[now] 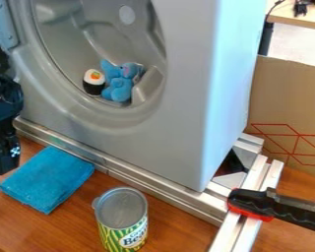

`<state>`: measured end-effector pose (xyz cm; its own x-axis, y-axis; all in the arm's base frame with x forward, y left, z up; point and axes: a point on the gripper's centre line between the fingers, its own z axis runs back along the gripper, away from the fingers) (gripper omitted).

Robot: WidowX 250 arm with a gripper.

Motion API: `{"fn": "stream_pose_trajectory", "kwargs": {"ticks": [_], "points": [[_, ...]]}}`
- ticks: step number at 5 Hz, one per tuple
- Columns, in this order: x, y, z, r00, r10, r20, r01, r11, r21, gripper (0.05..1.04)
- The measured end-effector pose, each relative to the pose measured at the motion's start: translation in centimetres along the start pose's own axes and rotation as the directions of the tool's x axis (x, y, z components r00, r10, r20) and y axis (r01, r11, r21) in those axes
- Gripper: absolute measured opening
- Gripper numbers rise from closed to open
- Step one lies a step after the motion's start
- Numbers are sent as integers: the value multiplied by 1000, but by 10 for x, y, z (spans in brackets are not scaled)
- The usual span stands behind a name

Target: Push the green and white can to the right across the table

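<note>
1. Check the jaws first: the black two-finger gripper (6,155) hangs at the left edge, and I cannot tell whether its jaws stand wide or narrow, or hold anything.
2. The nearest thing is the folded, flat blue cloth (47,178), lying on the brown wooden tabletop (180,229) in front of the silver metal rail (130,177). Judging by that nearness, treat it as the thing to work on; whether the gripper touches it is unclear.
3. For a clean grasp, centre over the cloth before lowering, with the jaws parted. It should handle as soft and thin, so pinch up a ridge of several layers; a shallow pinch may lift only the top one.
4. Come straight down and stop at light contact; pressing harder could scrape the wood or shove the cloth into the rail.
5. Lift vertically, high enough to clear the rail and the tall grey plastic washer-like housing (167,142). Avoid swinging towards the green-and-yellow striped can (123,219), which could tip.
</note>
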<state>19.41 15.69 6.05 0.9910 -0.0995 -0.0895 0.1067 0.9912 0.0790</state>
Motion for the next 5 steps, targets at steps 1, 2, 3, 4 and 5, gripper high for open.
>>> {"fn": "stream_pose_trajectory", "kwargs": {"ticks": [1,2,3,4,5], "points": [[0,-2,-5,1000,-2,-8,2,1000,-11,999],[8,-30,-15,997,-52,64,54,998,-30,999],[21,-48,-19,990,-95,105,96,995,-5,999],[34,-62,-28,988,-106,112,106,994,9,999],[40,-64,-35,990,-85,116,86,996,-8,999]]}}
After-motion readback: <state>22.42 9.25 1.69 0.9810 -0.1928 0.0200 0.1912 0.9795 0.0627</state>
